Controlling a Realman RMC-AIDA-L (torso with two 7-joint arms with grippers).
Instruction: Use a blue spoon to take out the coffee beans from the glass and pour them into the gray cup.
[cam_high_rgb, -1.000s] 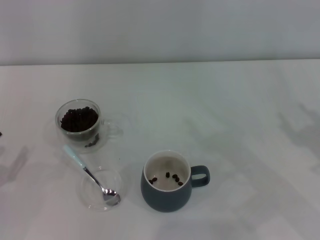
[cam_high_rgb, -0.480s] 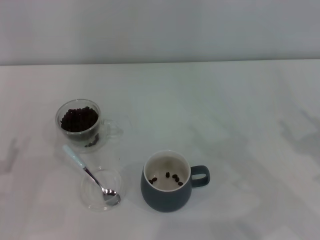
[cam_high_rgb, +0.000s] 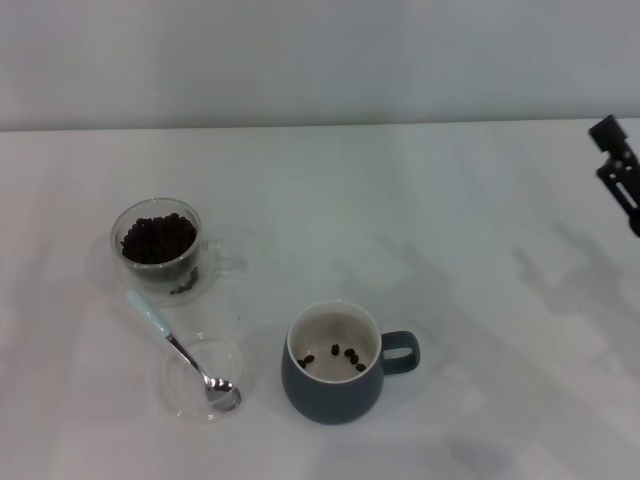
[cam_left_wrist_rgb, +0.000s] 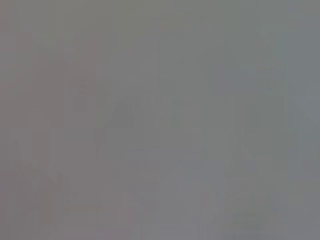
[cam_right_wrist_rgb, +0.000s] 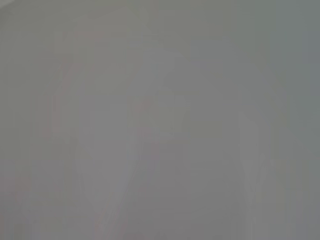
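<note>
The glass (cam_high_rgb: 160, 245) stands at the left of the white table, filled with coffee beans (cam_high_rgb: 157, 238). The blue spoon (cam_high_rgb: 180, 350) lies in front of it, its metal bowl resting in a flat clear round dish (cam_high_rgb: 203, 378) and its pale handle pointing toward the glass. The gray cup (cam_high_rgb: 335, 362) stands at front centre with its handle to the right and a few beans (cam_high_rgb: 335, 356) inside. My right gripper (cam_high_rgb: 620, 170) shows as a dark part at the right edge, far from all of these. My left gripper is out of view. Both wrist views show only plain grey.
The white table (cam_high_rgb: 450, 230) reaches back to a pale wall. Faint arm shadows lie on its right part.
My right gripper has come into view at the right edge. The shadows on the table have shifted. The glass, spoon, dish and cup have not moved.
</note>
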